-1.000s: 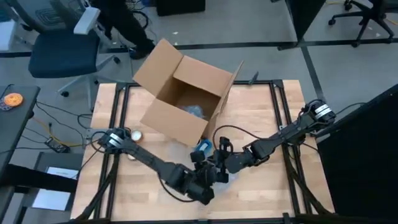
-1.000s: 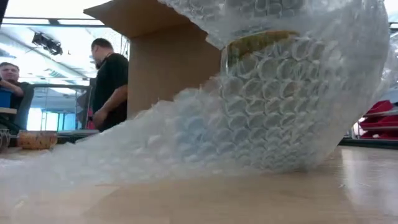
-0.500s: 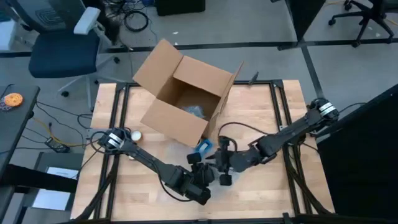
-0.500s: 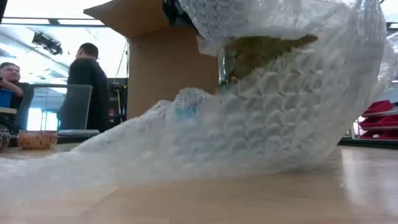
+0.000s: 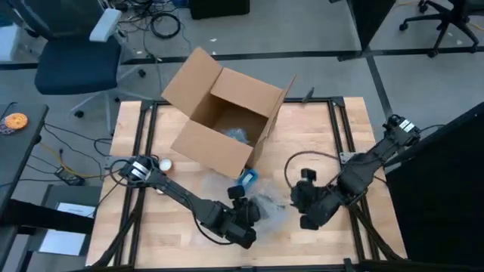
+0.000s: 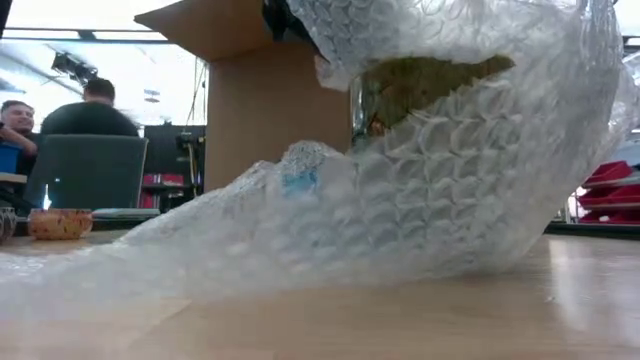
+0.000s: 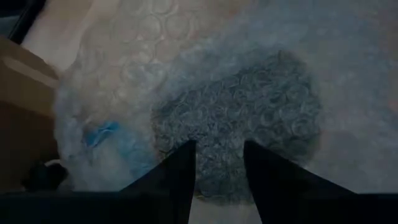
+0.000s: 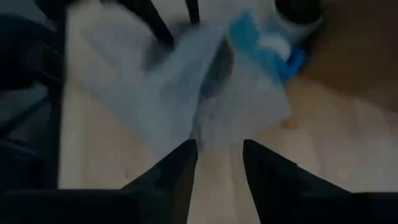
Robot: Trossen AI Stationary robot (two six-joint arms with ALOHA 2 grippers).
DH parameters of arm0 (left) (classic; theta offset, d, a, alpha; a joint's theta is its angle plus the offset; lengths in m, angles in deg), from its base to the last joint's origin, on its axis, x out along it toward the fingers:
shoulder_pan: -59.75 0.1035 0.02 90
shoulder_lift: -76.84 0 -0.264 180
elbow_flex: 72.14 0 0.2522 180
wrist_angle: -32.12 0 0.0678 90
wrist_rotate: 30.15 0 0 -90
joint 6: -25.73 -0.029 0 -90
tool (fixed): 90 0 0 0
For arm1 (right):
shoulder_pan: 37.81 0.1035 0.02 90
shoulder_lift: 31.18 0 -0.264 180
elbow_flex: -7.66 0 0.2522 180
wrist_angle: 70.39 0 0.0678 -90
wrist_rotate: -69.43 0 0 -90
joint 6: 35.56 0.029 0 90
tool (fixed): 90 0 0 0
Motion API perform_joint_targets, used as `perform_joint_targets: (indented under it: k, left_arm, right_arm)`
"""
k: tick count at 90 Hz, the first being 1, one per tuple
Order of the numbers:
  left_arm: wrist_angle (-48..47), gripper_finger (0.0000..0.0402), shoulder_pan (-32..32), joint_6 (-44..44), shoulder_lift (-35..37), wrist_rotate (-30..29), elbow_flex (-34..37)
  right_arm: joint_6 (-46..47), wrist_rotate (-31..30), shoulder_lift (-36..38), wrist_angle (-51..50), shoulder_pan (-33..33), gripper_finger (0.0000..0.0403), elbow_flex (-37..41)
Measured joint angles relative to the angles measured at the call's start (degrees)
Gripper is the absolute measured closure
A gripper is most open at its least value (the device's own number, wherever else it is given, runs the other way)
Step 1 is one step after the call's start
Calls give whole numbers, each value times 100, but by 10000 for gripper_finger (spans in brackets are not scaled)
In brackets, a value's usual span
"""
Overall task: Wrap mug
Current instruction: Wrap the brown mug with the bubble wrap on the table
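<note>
Clearly the mug (image 7: 249, 124), bundled in bubble wrap (image 5: 268, 205) at the table's (image 5: 318, 136) front middle, lies right under the spread, empty left gripper (image 5: 243, 213), far nearer than the right gripper (image 5: 300, 198), likewise spread.

Floor (image 5: 318, 26): you see grey, smooth flooring all round the worktop, crossed by a dark seam.
Office chair (image 5: 72, 64): a dark blue one stands well off the worktop's far left corner.
Cables (image 5: 162, 23): black coils lie on the floor near that chair.
Side desk (image 5: 15, 125): it sits to your left, carrying an orange disc (image 5: 13, 119).
Light: in the low view, bright ceiling panels (image 6: 90, 20) glare overhead.
People: two sit at left in the low view, one behind a grey chair back (image 6: 85, 170).
Red bins (image 6: 605, 205): stacked at far right.
</note>
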Motion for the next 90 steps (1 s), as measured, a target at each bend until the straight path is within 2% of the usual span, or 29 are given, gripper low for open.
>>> perform_joint_targets:
  k: [21, 31, 39, 48, 67, 77, 90]
  left_arm:
    - [11, 281, 32, 2, 0, 23, 0]
    - [31, 281, 53, 2, 0, 51, 2]
    - [28, 281, 55, 2, 0, 55, 2]
    - [28, 281, 55, 2, 0, 57, 2]
    - [28, 281, 70, -15, 0, 57, 2]
    - [26, 281, 74, -15, 0, 66, 2]
    - [24, 281, 74, -13, -2, 66, 2]
  right_arm:
    - [-1127, 443, -753, 2563, -119, 312, 333]
    - [-1478, 608, -1177, 3239, -330, 322, 338]
    - [-1660, 1021, -1382, 3577, -515, 329, 332]
    - [-1764, 1436, -1396, 3472, -644, 339, 133]
    - [-1997, 1357, -655, 2850, -456, 373, -216]
    - [-1597, 1232, -367, 1980, -223, 392, -217]
    - [-888, 843, -523, 1192, 94, 400, -90]
